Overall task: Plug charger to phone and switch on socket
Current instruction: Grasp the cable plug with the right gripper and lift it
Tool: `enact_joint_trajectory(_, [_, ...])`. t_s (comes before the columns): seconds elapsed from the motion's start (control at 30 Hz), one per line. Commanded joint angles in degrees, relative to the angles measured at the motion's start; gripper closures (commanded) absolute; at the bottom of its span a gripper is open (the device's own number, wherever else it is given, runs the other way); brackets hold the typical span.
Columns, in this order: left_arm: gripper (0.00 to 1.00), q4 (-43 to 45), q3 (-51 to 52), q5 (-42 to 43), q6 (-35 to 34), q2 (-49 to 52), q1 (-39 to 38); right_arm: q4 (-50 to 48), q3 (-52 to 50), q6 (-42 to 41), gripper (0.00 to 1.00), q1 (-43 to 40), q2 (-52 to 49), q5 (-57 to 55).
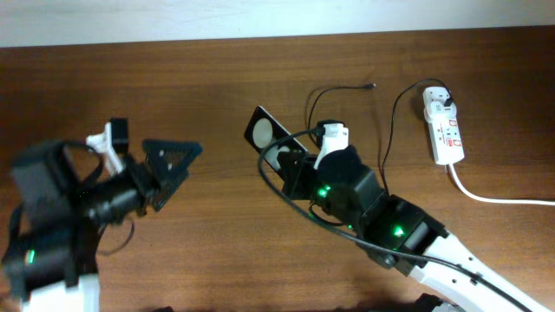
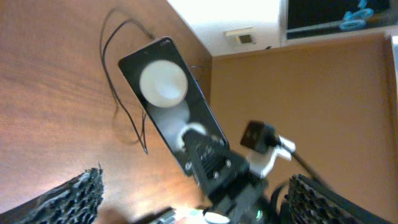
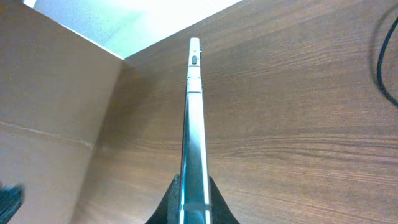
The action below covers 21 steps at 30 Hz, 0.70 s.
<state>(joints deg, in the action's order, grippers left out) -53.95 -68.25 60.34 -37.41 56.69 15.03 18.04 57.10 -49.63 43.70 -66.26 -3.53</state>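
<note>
My right gripper is shut on the lower end of the phone, a black slab with two white circles, and holds it tilted above the table. The right wrist view shows the phone edge-on between the fingers. The charger cable runs from its black plug in the socket across the table to a loose connector tip. My left gripper is open and empty, left of the phone and pointing at it. Its wrist view shows the phone and cable.
The socket's thick white cord runs off the right edge. The right arm's thick black cables loop below the phone. Bare wooden table lies between the two arms.
</note>
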Motion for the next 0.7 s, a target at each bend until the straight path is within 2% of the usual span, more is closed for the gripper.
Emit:
enact_joint_trajectory(0.0, [0.01,-8.13,-0.66,-20.06,6.29,-14.78,1.64,0.11,0.98,-5.95,0.96,-5.81,1.88,17.25])
enact_joint_trajectory(0.07, [0.01,-18.86,-0.66,-42.29,6.25,-23.50,1.64,1.68,0.96,-6.43,0.96,-9.07,1.77,24.72])
enact_joint_trajectory(0.13, [0.01,-26.51,-0.63,-48.43,6.25,-27.34,1.64,2.38,0.96,-6.45,0.96,-9.38,1.22,28.09])
enact_joint_trajectory(0.17, [0.01,-28.41,-0.46,-48.02,6.23,-27.85,1.64,2.38,0.96,-6.86,0.96,-9.38,1.14,29.59])
enact_joint_trajectory(0.23, [0.01,-27.02,2.19,-41.90,6.25,-27.85,1.64,2.58,0.96,-9.94,0.96,-9.38,1.05,31.50])
enact_joint_trajectory(0.3, [0.01,-19.85,7.30,-33.22,6.19,-27.85,1.64,2.62,0.94,-12.33,0.96,-9.38,1.01,32.48])
enact_joint_trajectory(0.37, [0.01,-8.09,17.05,-19.89,0.13,-27.85,1.64,2.58,0.94,-14.64,0.96,-9.38,0.85,32.48])
enact_joint_trajectory(0.43, [0.01,-0.09,26.18,-11.69,-8.96,-27.82,1.64,2.56,0.94,-17.57,0.96,-9.38,-0.15,32.46])
enact_joint_trajectory(0.6, [0.01,0.33,29.16,-11.17,-23.54,-27.82,1.64,0.31,0.94,-29.40,0.96,-9.18,-7.04,33.20])
enact_joint_trajectory(0.67, [0.01,0.33,29.16,-10.99,-24.92,-27.85,1.64,-3.61,0.94,-31.91,0.96,-9.18,-9.44,35.06])
